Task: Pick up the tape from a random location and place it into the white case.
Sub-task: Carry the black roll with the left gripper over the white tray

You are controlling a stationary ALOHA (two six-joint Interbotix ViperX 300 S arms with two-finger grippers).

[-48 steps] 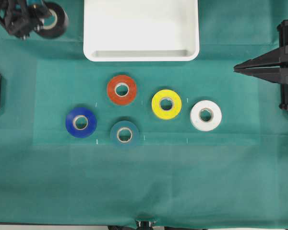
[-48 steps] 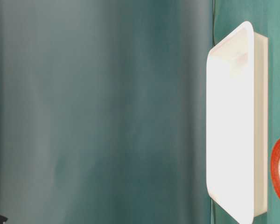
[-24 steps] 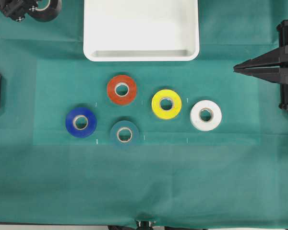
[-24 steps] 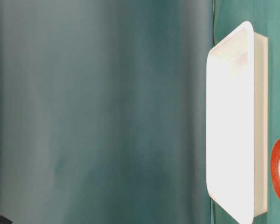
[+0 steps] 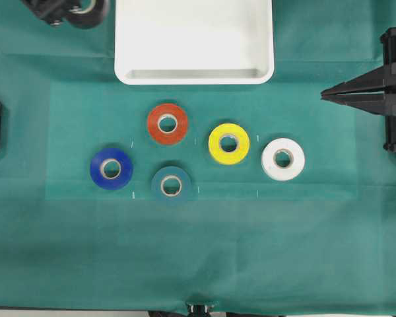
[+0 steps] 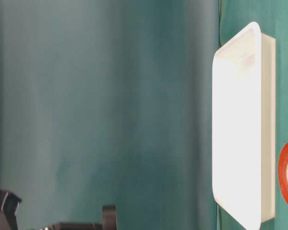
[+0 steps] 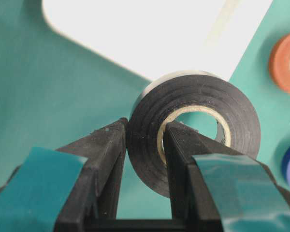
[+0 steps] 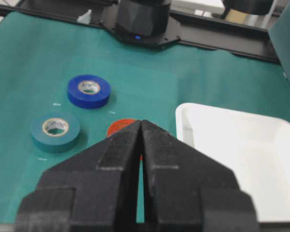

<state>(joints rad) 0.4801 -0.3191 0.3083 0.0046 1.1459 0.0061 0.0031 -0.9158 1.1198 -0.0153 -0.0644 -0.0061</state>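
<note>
The tape, a black roll with a pale core, hangs in the air in my left gripper. One finger sits inside the core and the other on the outer face. In the overhead view this left gripper and the tape are at the top edge, just left of the white case. The white case lies close ahead in the left wrist view and holds nothing. My right gripper rests shut at the right side, far from the tape, with its tips together.
Several other rolls lie flat on the green cloth below the case: red, yellow, white, blue and teal. Dark parts of the left arm show at the bottom of the table-level view.
My left gripper has carried the tape upward and then right along the top edge, toward the case's left side. It has come into the table-level view. The right arm has not moved.
</note>
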